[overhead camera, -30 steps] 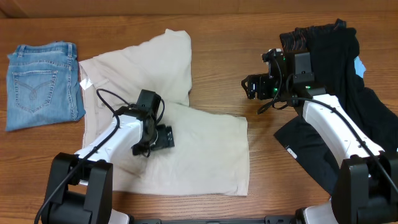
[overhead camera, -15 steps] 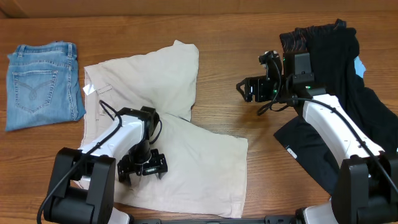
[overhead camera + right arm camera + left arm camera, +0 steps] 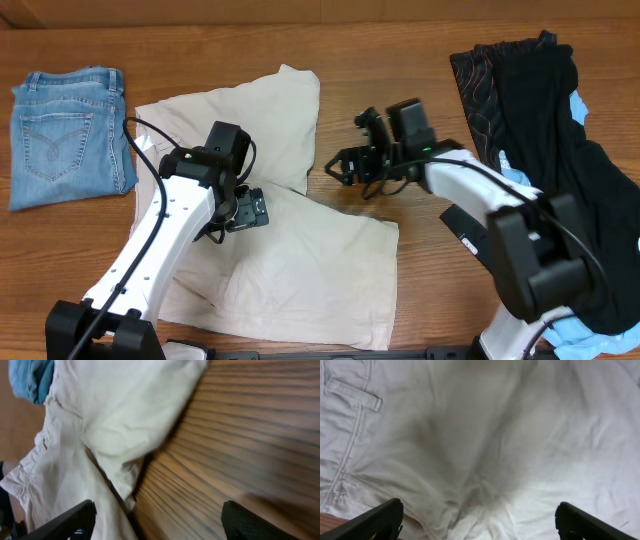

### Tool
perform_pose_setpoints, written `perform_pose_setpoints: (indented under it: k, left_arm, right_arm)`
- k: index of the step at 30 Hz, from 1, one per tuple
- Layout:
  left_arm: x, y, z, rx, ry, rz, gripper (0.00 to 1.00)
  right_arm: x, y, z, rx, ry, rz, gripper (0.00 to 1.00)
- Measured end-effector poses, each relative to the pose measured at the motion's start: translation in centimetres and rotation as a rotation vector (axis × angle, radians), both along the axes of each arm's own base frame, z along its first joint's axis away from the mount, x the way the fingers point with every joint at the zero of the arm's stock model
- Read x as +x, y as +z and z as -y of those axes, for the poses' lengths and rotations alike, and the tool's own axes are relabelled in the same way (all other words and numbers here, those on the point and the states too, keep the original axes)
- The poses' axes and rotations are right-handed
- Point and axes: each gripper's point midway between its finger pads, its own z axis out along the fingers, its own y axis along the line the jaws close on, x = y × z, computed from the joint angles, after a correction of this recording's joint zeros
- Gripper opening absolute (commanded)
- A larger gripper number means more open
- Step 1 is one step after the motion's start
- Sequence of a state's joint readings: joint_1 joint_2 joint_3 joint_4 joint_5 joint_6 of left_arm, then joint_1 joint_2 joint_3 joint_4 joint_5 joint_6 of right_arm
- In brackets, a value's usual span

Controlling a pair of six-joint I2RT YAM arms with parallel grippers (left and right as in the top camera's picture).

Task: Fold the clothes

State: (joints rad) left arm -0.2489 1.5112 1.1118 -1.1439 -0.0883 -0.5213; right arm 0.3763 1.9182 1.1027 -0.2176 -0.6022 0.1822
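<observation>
**A:** Overhead: shorts (image 3: 300, 255) spread mid-left on the counter (image 3: 400, 60). Waistband to the left, legs splayed right in a V. Folded jeans (image 3: 65, 135) far left and dark pile (image 3: 545, 110) far right, both apart from them.

**B:** Arms?

**A:** left fingers (image 3: 247, 210) sit over the seat area, near the middle of the cloth. right fingers (image 3: 340, 170) are over bare wood just beside the notch where the legs meet. Neither touches the fabric.

**B:** Left wrist?

**A:** Tips spread wide, nothing between them. Wrinkled cream cloth fills the view, with a belt loop (image 3: 356, 396) and a seam at upper left.

**B:** Right wrist?

**A:** Also spread wide and empty. Leg edges on the left, wood grain on the right.

**B:** Handling?

**A:** My read: light, limp cotton. It will drape, sag and crease, and a mid-panel pinch would only bunch it. It shouldn't be slippery on wood or fragile.

**B:** Grab points?

**A:** The stitched edges, being thicker. Right takes the upper leg's hem corner, left takes the waistband end on the same side. Fold that half over the other leg.
</observation>
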Motion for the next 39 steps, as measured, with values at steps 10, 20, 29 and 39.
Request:
perform_pose_setpoints:
  k: [10,20,29,39]
  left_arm:
    - [4.8,0.7,-0.2,0.024,0.036,0.205,1.0]
    - [4.6,0.7,-0.3,0.031,0.036,0.197,1.0]
    - [7.6,0.8,-0.4,0.053,0.049,0.306,1.0]
    - [9.3,-6.0,-1.2,0.11,0.066,0.194,1.0]
  right_arm:
    - [1.0,-2.2,-5.8,0.119,0.035,0.068,0.8]
    - [2.5,-1.3,-6.7,0.178,0.002,0.127,0.04]
    - [2.5,-1.9,-5.8,0.158,-0.022,0.088,0.04]
    - [1.9,2.0,-3.4,0.013,-0.005,0.067,0.04]
